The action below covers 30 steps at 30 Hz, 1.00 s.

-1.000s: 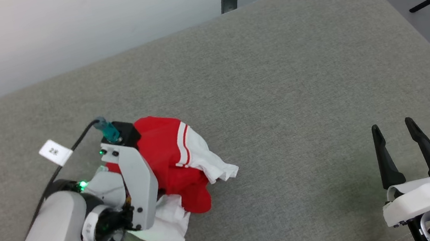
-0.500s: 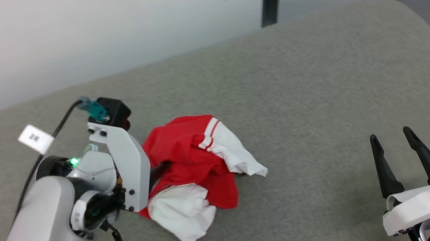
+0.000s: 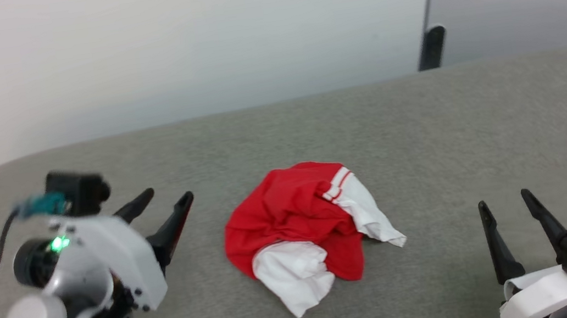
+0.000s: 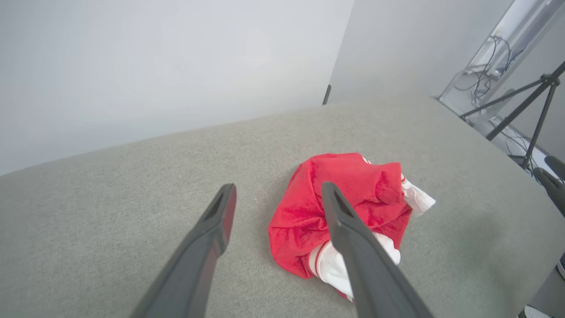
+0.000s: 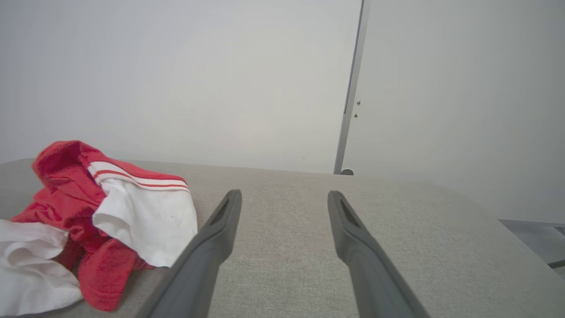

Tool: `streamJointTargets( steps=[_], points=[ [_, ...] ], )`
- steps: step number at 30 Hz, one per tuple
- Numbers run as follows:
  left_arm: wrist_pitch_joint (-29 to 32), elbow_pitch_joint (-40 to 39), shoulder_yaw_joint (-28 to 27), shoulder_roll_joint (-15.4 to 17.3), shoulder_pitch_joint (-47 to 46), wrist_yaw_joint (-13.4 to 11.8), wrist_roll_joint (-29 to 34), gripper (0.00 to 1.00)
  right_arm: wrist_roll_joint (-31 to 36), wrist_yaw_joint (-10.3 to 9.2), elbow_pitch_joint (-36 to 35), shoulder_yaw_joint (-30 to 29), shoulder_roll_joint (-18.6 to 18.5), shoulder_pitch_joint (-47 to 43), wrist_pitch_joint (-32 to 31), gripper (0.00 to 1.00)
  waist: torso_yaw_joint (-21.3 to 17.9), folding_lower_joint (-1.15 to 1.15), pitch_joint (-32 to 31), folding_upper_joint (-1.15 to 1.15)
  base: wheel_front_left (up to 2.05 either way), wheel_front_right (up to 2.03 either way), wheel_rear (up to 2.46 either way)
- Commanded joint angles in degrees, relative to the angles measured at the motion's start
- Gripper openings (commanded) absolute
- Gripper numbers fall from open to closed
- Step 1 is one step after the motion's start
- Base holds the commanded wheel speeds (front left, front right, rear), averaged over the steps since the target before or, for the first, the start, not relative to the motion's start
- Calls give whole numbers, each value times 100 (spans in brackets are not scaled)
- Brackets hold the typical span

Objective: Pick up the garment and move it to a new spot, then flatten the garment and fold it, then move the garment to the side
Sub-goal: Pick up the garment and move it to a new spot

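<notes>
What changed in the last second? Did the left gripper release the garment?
Yes. The left gripper let go of the garment and drew back left of it, open. The garment lies bunched on the grey surface; the right gripper stayed open, apart.

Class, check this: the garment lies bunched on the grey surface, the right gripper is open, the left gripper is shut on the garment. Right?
No: the left gripper is open and apart from the garment, as the head view shows. The garment does lie bunched on the grey surface, with the right gripper open.
</notes>
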<state>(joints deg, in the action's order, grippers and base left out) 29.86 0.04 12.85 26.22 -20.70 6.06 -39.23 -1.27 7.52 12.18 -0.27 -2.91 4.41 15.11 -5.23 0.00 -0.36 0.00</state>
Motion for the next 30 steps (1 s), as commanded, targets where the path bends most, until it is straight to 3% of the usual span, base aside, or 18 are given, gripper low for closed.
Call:
streamJointTargets(
  steps=[1,10,15,23,30],
  points=[
    [-134,-36,-17,-27,120,22,41,100,29,-6,-2,16,3,-69,6,100,235,0,-179,0,0,0,0],
    [-2383,76,-663,-327,1184,12,185,100,32,-6,27,76,4,-164,3,100,537,0,-298,0,0,0,0],
    [-3256,271,-850,-418,1768,31,293,100,54,-6,18,13,3,-214,-18,100,675,0,-340,0,0,0,0],
    [-4045,471,-1112,-479,2311,-105,401,100,0,-6,7,-56,3,-307,-23,100,877,0,-402,0,0,0,0],
    [-4181,498,-1180,-463,2430,-123,389,100,-30,-6,13,-13,3,-341,-22,100,973,0,-391,0,0,0,0]
  ],
)
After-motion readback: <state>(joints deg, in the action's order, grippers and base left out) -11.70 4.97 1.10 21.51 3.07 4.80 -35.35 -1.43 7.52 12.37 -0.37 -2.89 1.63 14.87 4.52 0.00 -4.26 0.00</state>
